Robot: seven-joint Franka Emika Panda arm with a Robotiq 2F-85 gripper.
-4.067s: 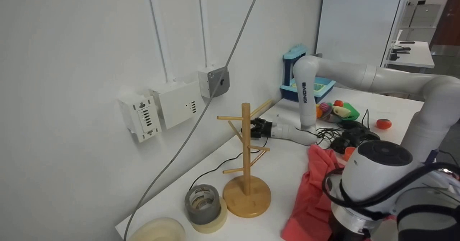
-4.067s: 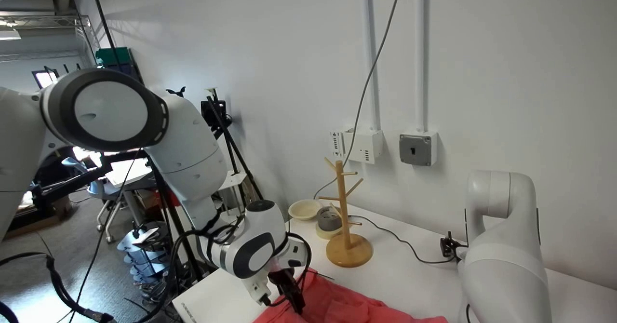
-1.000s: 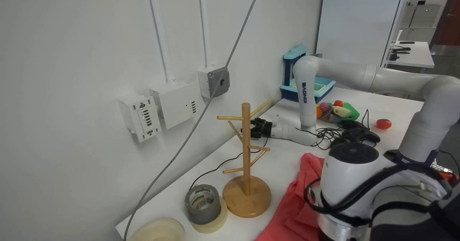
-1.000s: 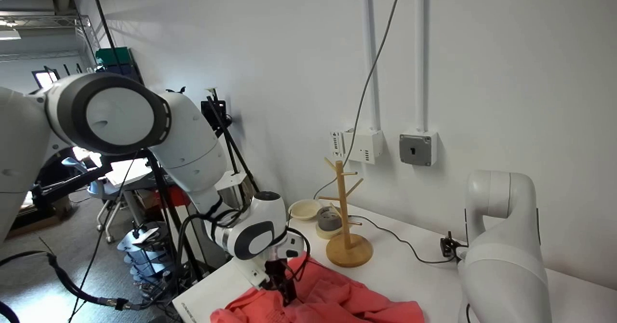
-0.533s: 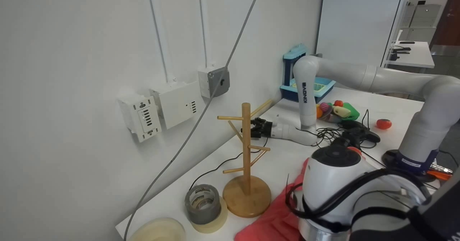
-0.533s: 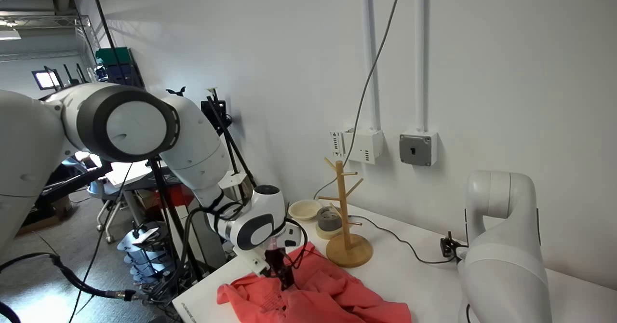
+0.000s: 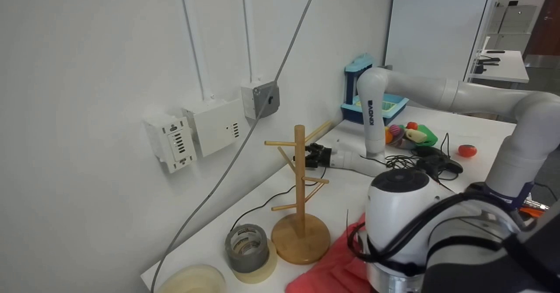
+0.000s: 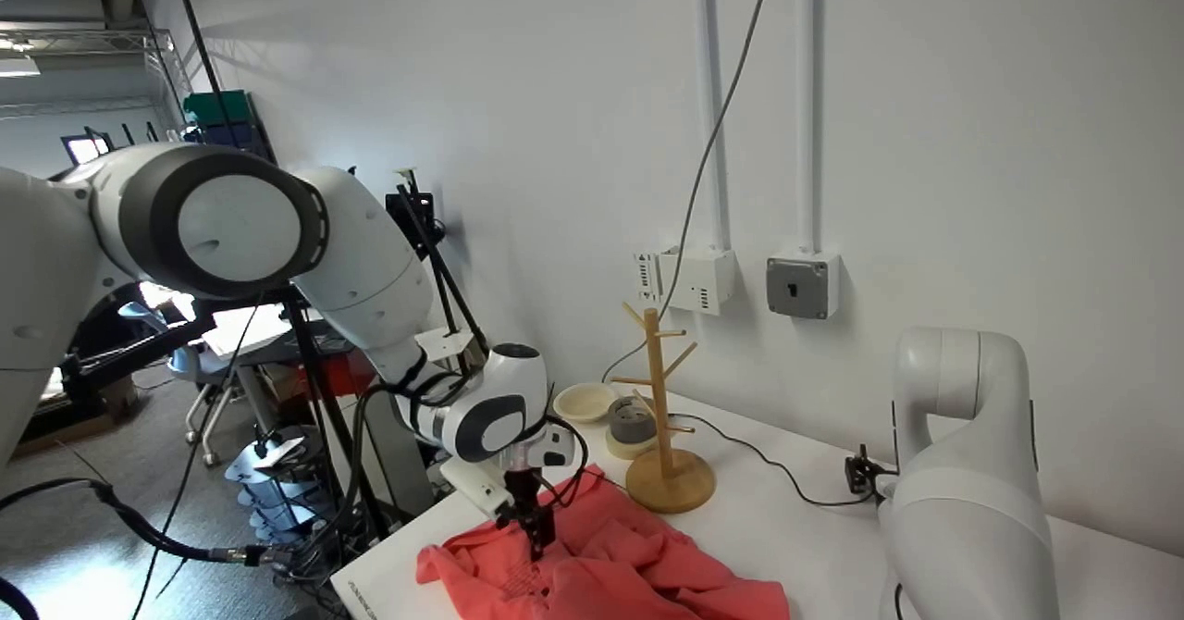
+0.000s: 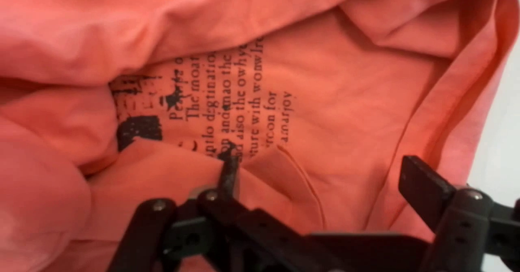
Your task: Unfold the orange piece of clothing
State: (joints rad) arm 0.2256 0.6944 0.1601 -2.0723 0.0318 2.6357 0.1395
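Your orange garment (image 8: 638, 569) lies rumpled on the white table (image 8: 795, 546), under the gripper (image 9: 320, 160). Against about four seconds ago, you see it shifted toward the table end where the shallow bowl (image 8: 585, 416) sits, and more of it shows in an exterior view. Against half a second ago its outline looks the same there, while your arm (image 8: 361, 282) stands slightly differently. Your jaws are spread wide over the cloth; whether they touch it, you cannot tell.

In that view the longest visible spread runs from the left down to the right, cut by the bottom edge, with a corner pointing toward the stacked tape rolls (image 7: 249, 259). You cannot tell collar from hem.

In the wrist view, dark print (image 9: 243, 105) crosses the fabric, its lines running up the picture; "The", "with" and "for" can be read, the rest blurred or under folds. Past the peg stand (image 7: 300, 197), a second arm (image 7: 442, 92) reads "KINOVA".
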